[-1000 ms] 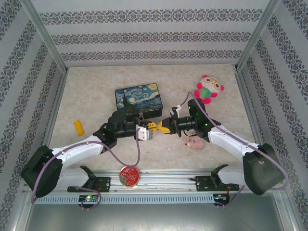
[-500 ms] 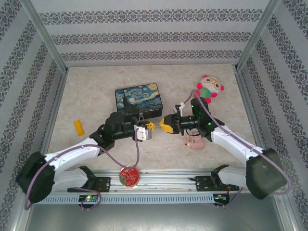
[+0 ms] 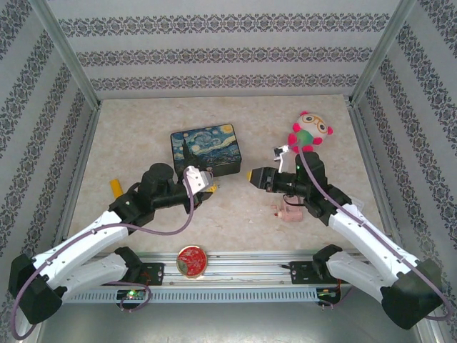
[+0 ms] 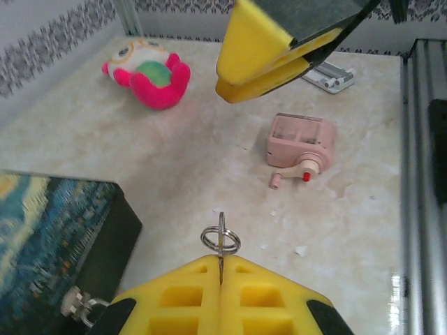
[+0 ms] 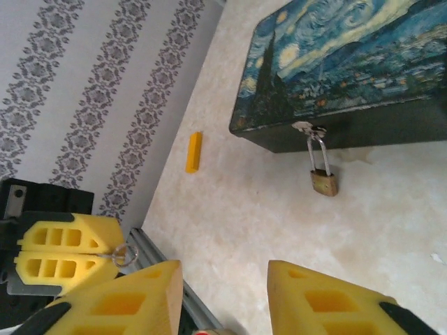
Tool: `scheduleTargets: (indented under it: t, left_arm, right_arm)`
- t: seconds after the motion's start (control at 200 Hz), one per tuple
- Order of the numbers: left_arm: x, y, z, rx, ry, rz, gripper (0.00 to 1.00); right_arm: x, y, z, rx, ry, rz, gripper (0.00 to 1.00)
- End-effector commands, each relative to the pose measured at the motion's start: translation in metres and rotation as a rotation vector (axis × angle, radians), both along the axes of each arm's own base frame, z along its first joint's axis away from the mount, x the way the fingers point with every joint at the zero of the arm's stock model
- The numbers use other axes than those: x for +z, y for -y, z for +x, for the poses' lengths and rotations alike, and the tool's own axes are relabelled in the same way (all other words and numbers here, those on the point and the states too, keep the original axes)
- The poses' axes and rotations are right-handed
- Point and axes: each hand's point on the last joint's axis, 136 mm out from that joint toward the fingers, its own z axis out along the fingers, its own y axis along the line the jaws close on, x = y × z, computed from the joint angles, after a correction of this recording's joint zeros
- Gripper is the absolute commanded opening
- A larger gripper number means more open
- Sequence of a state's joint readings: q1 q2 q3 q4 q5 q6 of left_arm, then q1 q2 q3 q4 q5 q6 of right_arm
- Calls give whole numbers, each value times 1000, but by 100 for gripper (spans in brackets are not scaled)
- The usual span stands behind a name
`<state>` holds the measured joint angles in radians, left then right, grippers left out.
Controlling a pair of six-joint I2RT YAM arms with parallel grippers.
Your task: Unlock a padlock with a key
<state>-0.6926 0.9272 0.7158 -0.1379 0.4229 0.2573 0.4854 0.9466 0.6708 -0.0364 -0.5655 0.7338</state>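
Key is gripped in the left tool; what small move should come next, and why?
Probably swing the left tool, shut on the key, toward the right one to hand the key over: the padlock hangs from the hasp of the Starry Night box, and the right tool is open and empty.

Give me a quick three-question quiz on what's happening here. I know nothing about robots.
1. Fill in: the right gripper is empty and its fingers are ____ (open or shut).
2. What holds the key? A: the left gripper. B: the right gripper. C: neither.
3. True or false: the padlock hangs on the front latch of the Starry Night box.

Key: 1 open; 2 A; 3 true.
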Motion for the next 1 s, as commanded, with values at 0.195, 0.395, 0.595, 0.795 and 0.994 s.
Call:
scheduleTargets:
  t: [0.195,0.395,0.595,0.795,0.994]
  left_arm:
    - [-14,-2,-25,-42,-319,-66,0]
    - [0,1,-28,-87,-306,-120,0]
    - [0,2,-29,-98,-326,-132,0]
    - [4,4,-31,-123,-332,-157,0]
    - [5,3,-30,-124,-331,-167,0]
  right_arm:
    - [44,-51,-35,379,327,96,47]
    - [34,-73,-54,538,308,103,40]
    - [28,-82,-62,595,299,96,35]
    - [25,-85,-65,615,282,97,34]
    - [20,-87,-68,632,256,93,33]
